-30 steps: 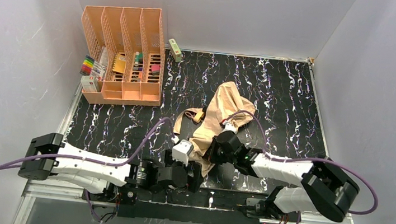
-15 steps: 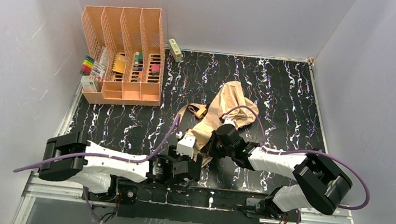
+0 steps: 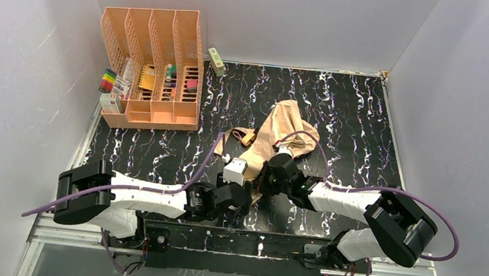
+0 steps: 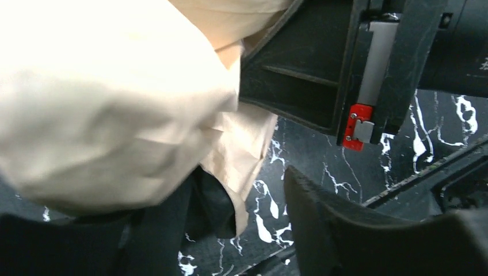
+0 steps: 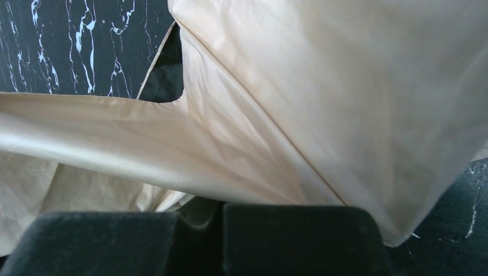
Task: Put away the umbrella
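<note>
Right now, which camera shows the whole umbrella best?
The top camera. It shows the umbrella as one whole crumpled tan bundle, so you can see its shape and where it lies. The left wrist camera sees only a blurry lump of its fabric, and the right wrist camera sees only stretched folds up close.

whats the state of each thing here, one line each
umbrella, collapsed, fabric loose, strap undone
left end effector, jaws apart, umbrella fabric hanging between them
right end effector, shut on the umbrella fabric
organizer, upright, stationery in its slots
</note>
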Controlling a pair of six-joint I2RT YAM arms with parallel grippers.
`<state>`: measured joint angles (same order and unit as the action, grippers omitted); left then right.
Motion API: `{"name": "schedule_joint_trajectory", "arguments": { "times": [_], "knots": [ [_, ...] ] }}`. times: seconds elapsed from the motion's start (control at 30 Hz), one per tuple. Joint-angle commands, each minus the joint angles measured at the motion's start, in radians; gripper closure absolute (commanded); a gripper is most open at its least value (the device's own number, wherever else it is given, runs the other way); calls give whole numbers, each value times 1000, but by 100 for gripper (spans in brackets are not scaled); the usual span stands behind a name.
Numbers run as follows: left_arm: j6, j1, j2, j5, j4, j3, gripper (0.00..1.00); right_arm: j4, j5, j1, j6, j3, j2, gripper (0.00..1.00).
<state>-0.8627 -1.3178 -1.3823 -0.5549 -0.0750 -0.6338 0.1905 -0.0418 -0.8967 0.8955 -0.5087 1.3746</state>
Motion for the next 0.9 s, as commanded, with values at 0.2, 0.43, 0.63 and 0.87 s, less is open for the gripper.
{"name": "schedule_joint_trajectory", "arguments": {
  "times": [0.2, 0.43, 0.63, 0.87],
  "knots": [
    [-48, 3, 12, 74, 23, 49, 41, 26, 7, 10, 14, 10, -19, 100],
    [90, 3, 90, 159, -40, 60, 100, -33, -26, 19, 34, 43, -52, 100],
    [286, 3, 223, 471, -127, 87, 100, -49, -31, 45, 26, 56, -64, 100],
    [329, 3, 210, 704, -164, 122, 95, -52, -30, 62, 18, 60, -50, 100]
  ]
}}
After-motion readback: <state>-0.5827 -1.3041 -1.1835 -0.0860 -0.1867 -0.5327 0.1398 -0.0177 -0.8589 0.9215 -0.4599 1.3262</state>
